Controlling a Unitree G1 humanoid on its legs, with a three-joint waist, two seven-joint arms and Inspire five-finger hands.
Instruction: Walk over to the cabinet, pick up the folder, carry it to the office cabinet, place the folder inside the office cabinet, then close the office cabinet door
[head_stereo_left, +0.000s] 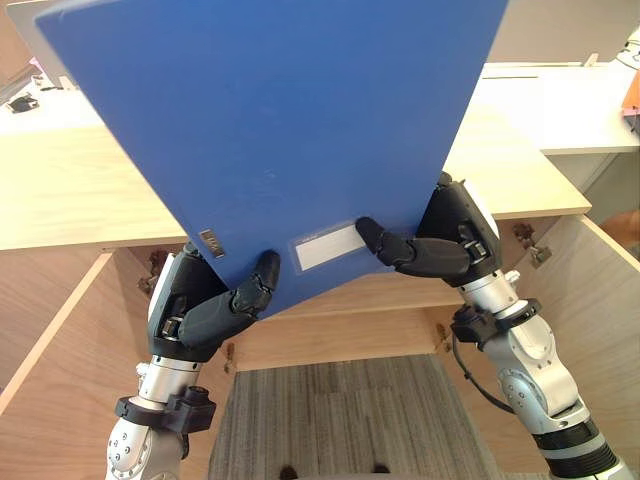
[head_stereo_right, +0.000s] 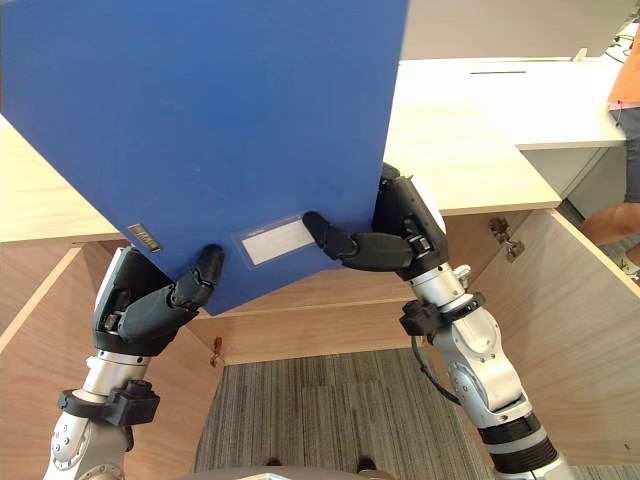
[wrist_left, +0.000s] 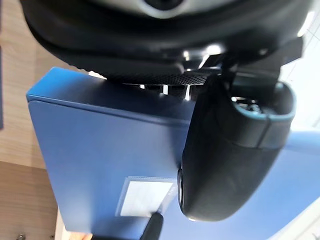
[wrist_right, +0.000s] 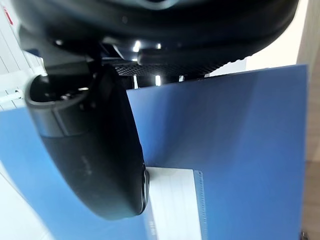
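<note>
Folder (head_stereo_left: 300, 120), blue, is tilted above the open cabinet (head_stereo_left: 80, 200), long axis running up and away from your hands, one corner pointing down between them. Your left hand (head_stereo_left: 205, 310) and right hand (head_stereo_left: 450, 245) both pinch its lower edges, thumbs on the near face. You cannot read its white label (head_stereo_left: 327, 246) beside the right thumb.

Top edge of folder (head_stereo_left: 280, 120) cut off. Hidden behind folder: much of cabinet top (head_stereo_left: 90, 195), part of left hand (head_stereo_left: 200, 305) and right hand (head_stereo_left: 450, 245).
</note>
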